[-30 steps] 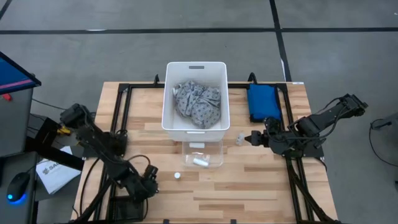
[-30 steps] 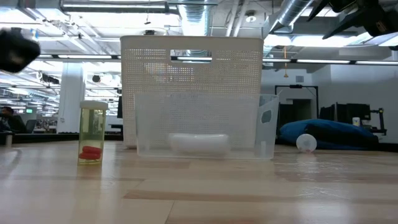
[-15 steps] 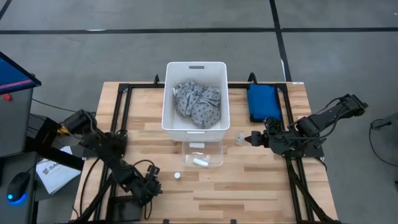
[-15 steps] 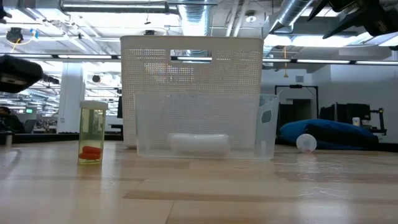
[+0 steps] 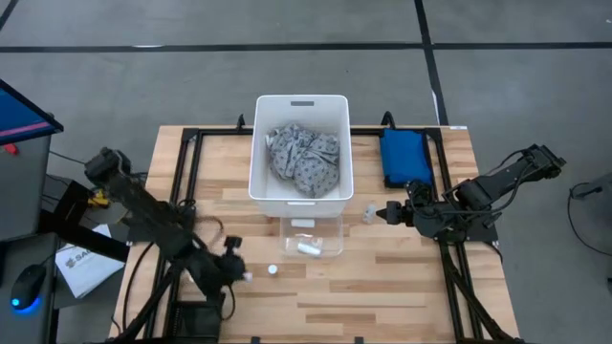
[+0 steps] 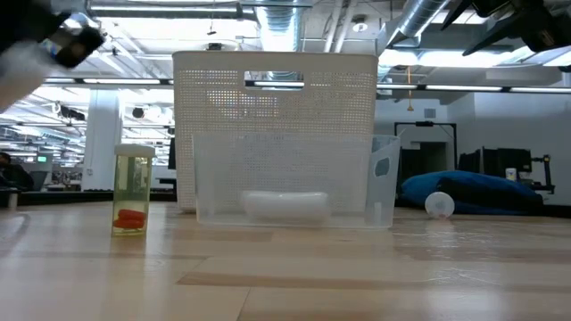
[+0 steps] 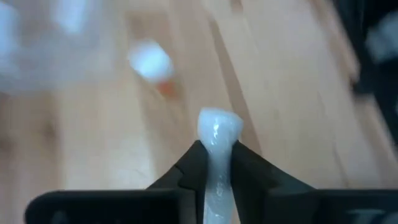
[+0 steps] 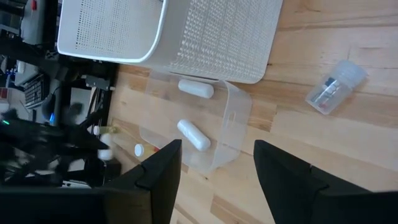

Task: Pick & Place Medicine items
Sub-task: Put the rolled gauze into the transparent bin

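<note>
Dominating the middle of the wooden table (image 5: 402, 277) is the white perforated bin (image 5: 258, 143), a grey patterned cloth (image 5: 303, 158) bundled inside. Just beside it lies the blue padded pouch (image 5: 403, 158). Pressed against the bin's near side sits a clear plastic container (image 5: 330, 250) with a white cylinder (image 5: 307, 248) lying in it; the right wrist view shows a second white cylinder (image 8: 196, 89) there too. Over on the left, the left gripper (image 5: 236, 273) has its fingers clamped tight on a small white item (image 7: 217, 134). Near it on the table stands a white-capped vial (image 5: 273, 270), yellowish with something red inside. On the right, the right gripper (image 5: 388, 213) is half open and holding nothing, close beside a small clear bottle (image 5: 368, 212) lying on the wood.
</note>
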`<state>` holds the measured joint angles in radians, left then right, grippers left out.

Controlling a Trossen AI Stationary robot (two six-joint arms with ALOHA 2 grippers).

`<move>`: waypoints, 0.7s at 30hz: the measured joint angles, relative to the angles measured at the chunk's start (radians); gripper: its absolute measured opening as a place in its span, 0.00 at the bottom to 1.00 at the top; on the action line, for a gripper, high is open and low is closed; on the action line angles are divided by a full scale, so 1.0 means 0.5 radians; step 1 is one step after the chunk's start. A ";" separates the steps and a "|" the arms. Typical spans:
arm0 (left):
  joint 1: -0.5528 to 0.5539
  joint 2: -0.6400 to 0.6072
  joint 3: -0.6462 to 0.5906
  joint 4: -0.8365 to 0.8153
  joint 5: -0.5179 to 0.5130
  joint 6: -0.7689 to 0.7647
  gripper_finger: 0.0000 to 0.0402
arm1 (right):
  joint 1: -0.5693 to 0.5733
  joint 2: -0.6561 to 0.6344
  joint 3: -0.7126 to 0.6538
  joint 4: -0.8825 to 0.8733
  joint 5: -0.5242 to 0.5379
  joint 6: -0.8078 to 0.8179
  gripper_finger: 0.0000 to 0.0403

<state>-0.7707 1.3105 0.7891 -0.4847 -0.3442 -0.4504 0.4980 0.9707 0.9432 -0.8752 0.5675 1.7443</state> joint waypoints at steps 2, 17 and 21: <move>0.037 -0.166 0.000 0.007 -0.097 0.033 0.15 | 0.000 0.000 0.000 0.001 0.002 0.001 0.49; 0.764 -0.124 0.000 1.068 -0.260 0.361 0.13 | -0.002 0.000 0.000 -0.001 0.012 -0.032 0.49; 0.729 0.052 0.000 1.264 -0.176 0.314 0.13 | 0.014 -0.001 0.000 0.000 -0.017 -0.039 0.49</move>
<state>-0.4063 1.3365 0.7891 0.1475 -0.4323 -0.2933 0.5048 0.9703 0.9432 -0.8753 0.5591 1.7248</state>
